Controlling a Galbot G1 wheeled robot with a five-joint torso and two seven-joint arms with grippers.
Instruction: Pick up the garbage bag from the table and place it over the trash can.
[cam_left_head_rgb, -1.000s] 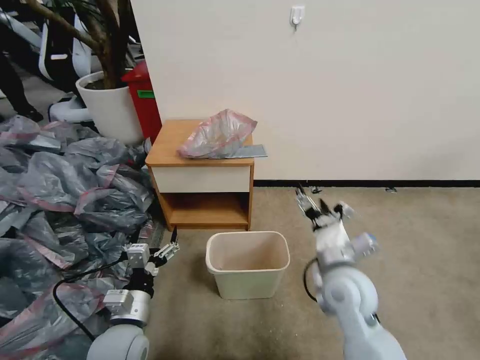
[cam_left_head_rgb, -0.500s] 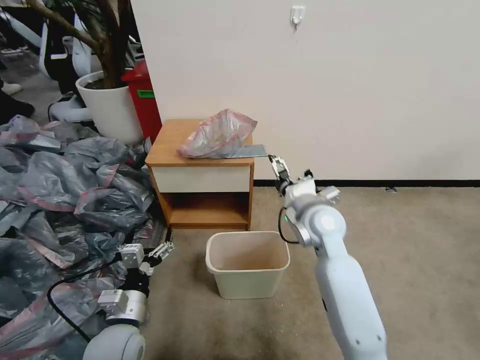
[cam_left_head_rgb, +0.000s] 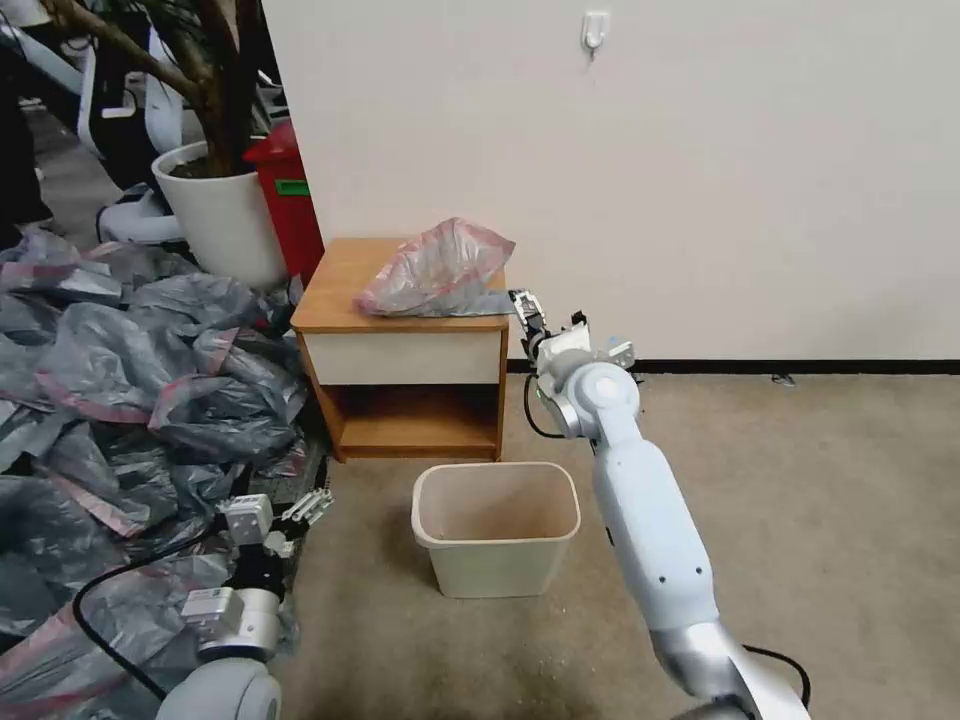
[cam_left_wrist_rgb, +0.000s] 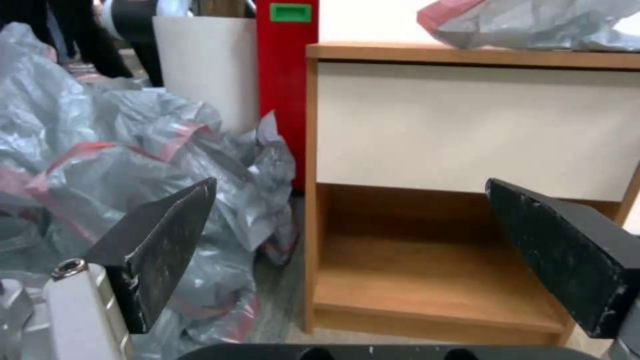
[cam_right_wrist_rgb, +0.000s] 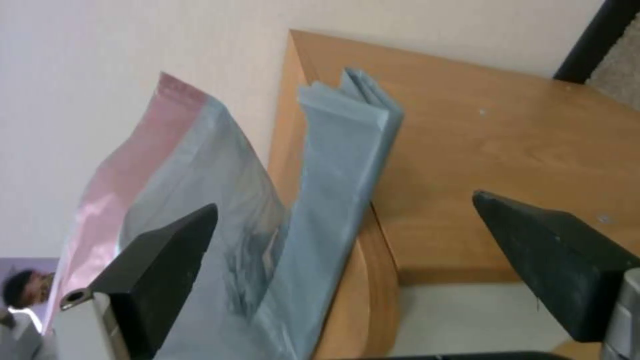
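Note:
The garbage bag (cam_left_head_rgb: 435, 268) lies crumpled on the table (cam_left_head_rgb: 340, 290), grey with a pink band, and its folded grey end (cam_left_head_rgb: 505, 302) sticks out over the table's right edge. My right gripper (cam_left_head_rgb: 527, 315) is open just beside that end. In the right wrist view the folded strip (cam_right_wrist_rgb: 347, 150) lies between the spread fingers (cam_right_wrist_rgb: 167, 260) of the right gripper (cam_right_wrist_rgb: 345, 204), apart from both. The trash can (cam_left_head_rgb: 495, 470) stands open on the carpet in front of the table. My left gripper (cam_left_head_rgb: 300, 510) hangs low at the left, open and holding nothing; the left wrist view has it (cam_left_wrist_rgb: 351, 184) facing the drawer front (cam_left_wrist_rgb: 467, 130).
A heap of similar grey bags (cam_left_head_rgb: 120, 390) covers the floor to the left of the table. Behind it stand a white plant pot (cam_left_head_rgb: 225, 215) and a red bin (cam_left_head_rgb: 285, 195). The wall (cam_left_head_rgb: 700, 180) runs right behind the table; open carpet (cam_left_head_rgb: 820, 500) lies to the right.
My right arm has swung left to the table's right edge, by the bag's folded end. The left arm has drifted slightly lower and left.

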